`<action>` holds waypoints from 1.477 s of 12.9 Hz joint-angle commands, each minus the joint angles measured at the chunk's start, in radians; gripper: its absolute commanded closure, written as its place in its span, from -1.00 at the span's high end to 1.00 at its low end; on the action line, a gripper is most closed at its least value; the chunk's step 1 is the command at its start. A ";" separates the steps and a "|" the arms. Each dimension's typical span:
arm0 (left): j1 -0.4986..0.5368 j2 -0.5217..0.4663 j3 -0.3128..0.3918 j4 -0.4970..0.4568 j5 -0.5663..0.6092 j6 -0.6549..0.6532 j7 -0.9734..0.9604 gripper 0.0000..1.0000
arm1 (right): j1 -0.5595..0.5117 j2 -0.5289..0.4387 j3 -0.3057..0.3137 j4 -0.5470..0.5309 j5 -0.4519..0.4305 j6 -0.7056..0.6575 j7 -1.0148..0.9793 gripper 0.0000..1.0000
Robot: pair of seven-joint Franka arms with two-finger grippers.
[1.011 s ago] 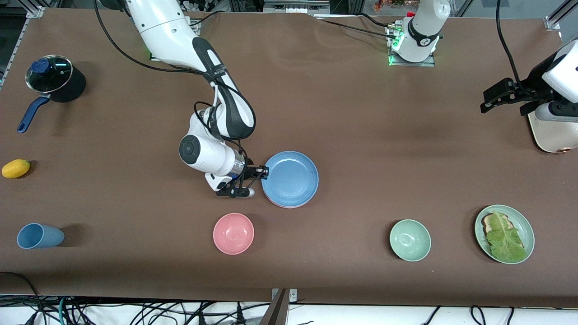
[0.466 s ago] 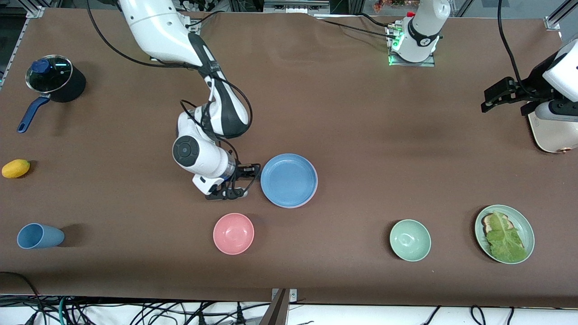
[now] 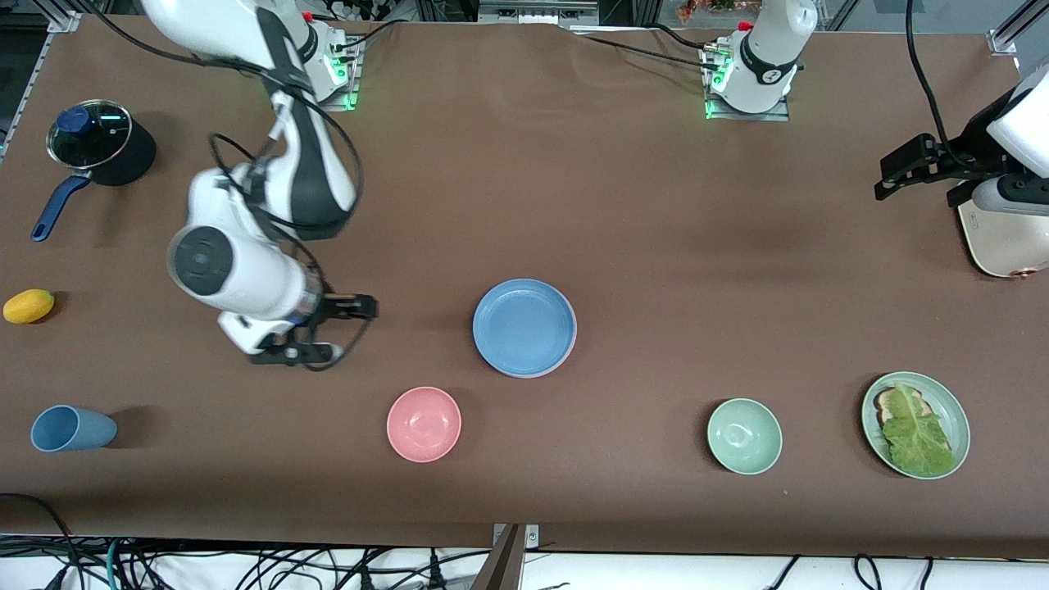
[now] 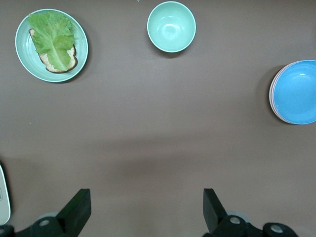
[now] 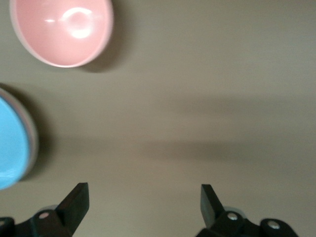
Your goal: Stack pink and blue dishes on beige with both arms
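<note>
The sky blue plate (image 3: 524,328) lies on top of a stack at the middle of the table. In the left wrist view the blue plate (image 4: 296,92) shows a thin rim of the pink plate (image 4: 271,94) under it. I cannot make out the beige plate; it may be hidden beneath. My right gripper (image 3: 342,331) hangs open and empty over bare table, well apart from the stack toward the right arm's end; the right wrist view shows its gripper (image 5: 143,193) with the blue plate (image 5: 10,148) off at the edge. My left gripper (image 3: 885,177) waits open and empty at the left arm's end, and the left wrist view shows that gripper (image 4: 146,197) over bare cloth.
A pink bowl (image 3: 424,424) sits nearer the camera than the stack. A green bowl (image 3: 744,436) and a lettuce plate (image 3: 915,424) lie toward the left arm's end. A blue cup (image 3: 72,428), a yellow fruit (image 3: 29,306) and a lidded pot (image 3: 98,143) sit at the right arm's end. A white appliance (image 3: 1004,242) stands under the left arm.
My right gripper has let go of the blue plate's rim and pulled away toward the right arm's end. The plate has settled flat on the stack. The left arm has barely moved.
</note>
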 commanded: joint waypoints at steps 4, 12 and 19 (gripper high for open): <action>0.004 -0.017 -0.003 -0.005 -0.016 -0.032 0.022 1.00 | 0.002 -0.138 -0.107 0.132 -0.142 -0.319 -0.004 1.00; 0.008 -0.004 0.008 0.001 -0.004 -0.040 0.021 1.00 | -0.482 -0.418 0.328 -0.009 -0.180 -0.379 0.013 1.00; 0.008 -0.004 0.007 0.001 -0.004 -0.038 0.021 1.00 | -0.655 -0.528 0.505 -0.176 -0.270 -0.267 0.000 1.00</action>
